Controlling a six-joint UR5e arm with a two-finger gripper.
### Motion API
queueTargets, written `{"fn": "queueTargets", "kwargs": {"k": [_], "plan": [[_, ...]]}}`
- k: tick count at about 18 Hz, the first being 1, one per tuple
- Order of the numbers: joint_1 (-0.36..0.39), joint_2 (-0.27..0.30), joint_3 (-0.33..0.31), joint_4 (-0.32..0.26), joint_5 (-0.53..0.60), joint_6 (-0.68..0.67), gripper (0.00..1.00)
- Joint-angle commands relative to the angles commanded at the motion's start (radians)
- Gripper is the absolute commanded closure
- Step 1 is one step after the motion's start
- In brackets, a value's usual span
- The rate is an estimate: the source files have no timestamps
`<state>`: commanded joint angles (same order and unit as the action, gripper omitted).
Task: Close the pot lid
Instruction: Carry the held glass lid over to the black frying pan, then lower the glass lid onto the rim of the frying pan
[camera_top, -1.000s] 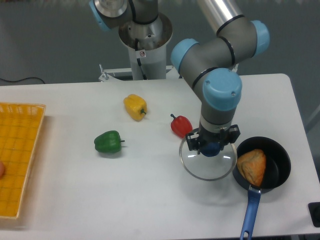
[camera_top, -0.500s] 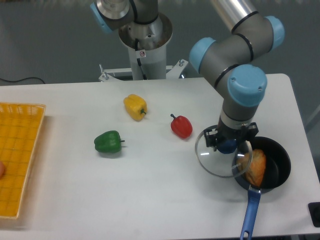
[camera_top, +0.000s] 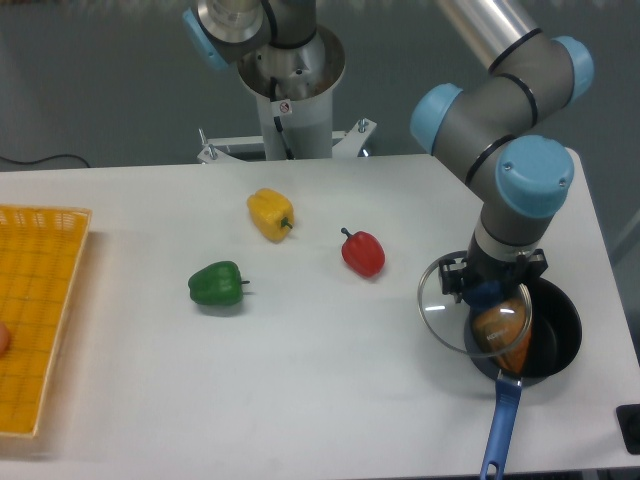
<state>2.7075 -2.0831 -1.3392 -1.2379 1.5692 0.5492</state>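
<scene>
The black pot (camera_top: 558, 330) with a long blue handle (camera_top: 498, 427) stands at the table's front right. An orange piece of food (camera_top: 503, 331) lies inside it. My gripper (camera_top: 492, 289) is shut on the dark blue knob of the glass lid (camera_top: 447, 315). It holds the lid well above the table, with the lid's right part over the pot's left rim and its left part still over the table. The knob is mostly hidden by the fingers.
A red pepper (camera_top: 363, 252), a yellow pepper (camera_top: 271, 213) and a green pepper (camera_top: 217, 284) lie on the white table left of the pot. A yellow basket (camera_top: 40, 310) is at the far left edge. The robot's base (camera_top: 290, 80) stands behind the table.
My gripper has carried the lid to the right, from beside the red pepper to partly over the pot's left rim. The pot and peppers have not moved.
</scene>
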Motion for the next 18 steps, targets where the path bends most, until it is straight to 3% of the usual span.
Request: {"fn": "queueTargets", "kwargs": {"k": [18], "plan": [[0.04, -0.063, 0.083, 0.0, 0.003, 0.075, 0.44]]}}
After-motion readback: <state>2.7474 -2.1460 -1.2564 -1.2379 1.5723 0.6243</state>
